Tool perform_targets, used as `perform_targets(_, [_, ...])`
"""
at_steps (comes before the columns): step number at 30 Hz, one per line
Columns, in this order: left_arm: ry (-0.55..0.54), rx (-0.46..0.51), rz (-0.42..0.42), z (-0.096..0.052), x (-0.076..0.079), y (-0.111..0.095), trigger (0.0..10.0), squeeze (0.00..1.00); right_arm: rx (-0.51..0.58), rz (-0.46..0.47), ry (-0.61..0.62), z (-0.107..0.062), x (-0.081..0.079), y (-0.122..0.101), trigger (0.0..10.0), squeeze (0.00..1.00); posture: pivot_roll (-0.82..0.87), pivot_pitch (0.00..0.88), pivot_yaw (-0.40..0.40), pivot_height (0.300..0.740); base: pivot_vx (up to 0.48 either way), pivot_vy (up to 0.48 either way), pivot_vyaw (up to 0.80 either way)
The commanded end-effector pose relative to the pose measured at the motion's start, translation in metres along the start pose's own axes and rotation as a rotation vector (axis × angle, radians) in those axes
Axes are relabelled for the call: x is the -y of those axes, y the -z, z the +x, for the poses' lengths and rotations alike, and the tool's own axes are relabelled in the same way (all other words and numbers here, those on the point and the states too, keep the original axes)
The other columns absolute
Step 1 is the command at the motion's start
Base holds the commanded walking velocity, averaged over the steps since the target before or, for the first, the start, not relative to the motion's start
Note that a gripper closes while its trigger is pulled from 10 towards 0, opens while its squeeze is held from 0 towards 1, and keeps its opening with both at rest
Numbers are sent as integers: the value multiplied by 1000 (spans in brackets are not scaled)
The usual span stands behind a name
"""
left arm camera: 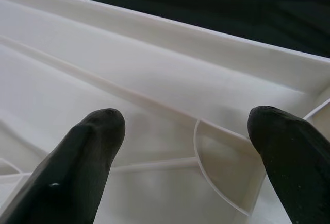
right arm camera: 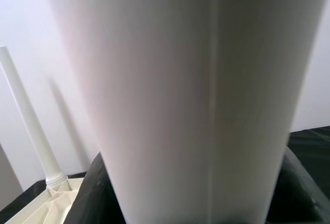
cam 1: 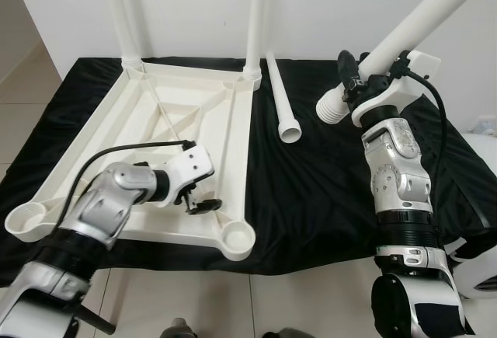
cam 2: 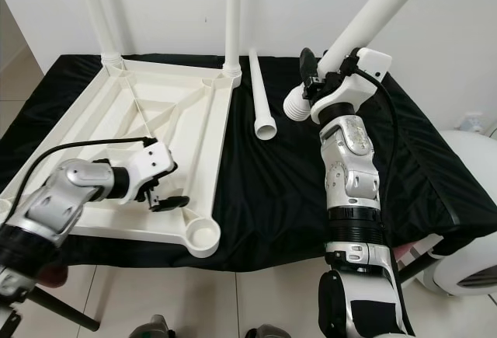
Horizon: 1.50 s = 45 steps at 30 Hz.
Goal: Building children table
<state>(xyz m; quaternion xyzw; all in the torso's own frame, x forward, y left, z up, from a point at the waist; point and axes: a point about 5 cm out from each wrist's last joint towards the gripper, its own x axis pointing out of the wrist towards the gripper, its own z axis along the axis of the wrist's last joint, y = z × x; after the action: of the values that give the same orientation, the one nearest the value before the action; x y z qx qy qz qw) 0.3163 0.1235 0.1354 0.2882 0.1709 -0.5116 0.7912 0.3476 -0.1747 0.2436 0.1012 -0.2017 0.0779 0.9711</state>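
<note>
While my right pincer (cam 1: 351,74) is clenched round a white table leg (cam 1: 404,31), that leg slants up and away to my right, its ribbed plug end (cam 1: 332,107) hanging low and pointing toward my left, above the black-draped worktop (cam 1: 311,190). The socket I judge it must go to is the open round one at the near right corner (cam 1: 237,237) of the upturned tabletop (cam 1: 155,120); it lies down and to the left of the plug end, well apart from it, so the leg would have to be swung upright before it can drop in. My left pincer (cam 1: 203,202), released with its fingers (left arm camera: 87,152) spread, rests low over the tabletop's underside just beside that socket, nearer to it than the right arm and possibly in the way. Two legs already stand in the far corners (cam 1: 252,70). A fourth leg (cam 1: 279,101) lies loose on the cloth between tabletop and right arm. The near left socket (cam 1: 27,217) is open too.
</note>
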Motion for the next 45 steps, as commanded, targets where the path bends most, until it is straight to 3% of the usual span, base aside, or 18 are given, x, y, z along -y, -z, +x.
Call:
perform_targets(1, [-383, -66, -14, 2, -18, 11, 10000, 0, -9, 6, -12, -2, -5, 2, 10000, 0, 12, 9, -2, 740, 0, 0, 0])
perform_targets(10, [-462, -48, -28, 11, -29, 3, 10000, 0, -69, 21, -57, -15, -17, 18, 10000, 0, 6, 23, -1, 740, 0, 0, 0])
perform_targets(15, [-542, 50, -86, 11, -40, -13, 10000, 0, -105, 26, -84, -24, -23, 26, 10000, 0, 1, 30, -2, 740, 0, 0, 0])
perform_targets(16, [-558, 120, -104, 6, -44, -21, 10000, 0, -116, 29, -89, -27, -23, 28, 10000, 0, 4, 32, -4, 740, 0, 0, 0])
perform_targets(17, [-558, 120, -104, 6, -44, -21, 10000, 0, -116, 29, -89, -27, -23, 28, 10000, 0, 4, 32, -4, 740, 0, 0, 0])
perform_targets(20, [-574, 311, -149, -15, -52, -43, 10000, 0, -146, 34, -102, -34, -25, 34, 10000, 0, 12, 33, -9, 740, 0, 0, 0])
perform_targets(26, [-558, 415, -151, -36, -53, -53, 10000, 0, -171, 36, -117, -44, -26, 38, 10000, 0, 23, 33, -15, 740, 0, 0, 0])
perform_targets(27, [-516, 436, -142, -44, -49, -53, 10000, 0, -178, 38, -127, -48, -26, 39, 10000, 0, 24, 33, -16, 740, 0, 0, 0])
perform_targets(28, [-516, 436, -142, -44, -49, -53, 10000, 0, -178, 38, -127, -48, -26, 39, 10000, 0, 24, 33, -16, 740, 0, 0, 0])
perform_targets(30, [-402, 434, -106, -55, -33, -45, 10000, 0, -187, 43, -139, -55, -24, 39, 10000, 0, 27, 32, -18, 740, 0, 0, 0])
perform_targets(32, [-402, 434, -106, -55, -33, -45, 10000, 0, -187, 43, -139, -55, -24, 39, 10000, 0, 27, 32, -18, 740, 0, 0, 0])
perform_targets(33, [-295, 376, -87, -57, -16, -30, 10000, 0, -189, 38, -140, -58, -20, 38, 10000, 0, 33, 32, -22, 740, 0, 0, 0])
perform_targets(35, [-295, 376, -87, -57, -16, -30, 10000, 0, -189, 38, -140, -58, -20, 38, 10000, 0, 33, 32, -22, 740, 0, 0, 0])
perform_targets(39, [-142, 265, -81, -59, 8, -4, 10000, 0, -185, 19, -142, -58, -14, 34, 10000, 0, 34, 33, -25, 740, 0, 0, 0])
perform_targets(45, [-93, 199, -84, -62, 17, 9, 10000, 0, -178, 6, -142, -56, -11, 31, 10000, 0, 34, 33, -24, 740, 0, 0, 0])
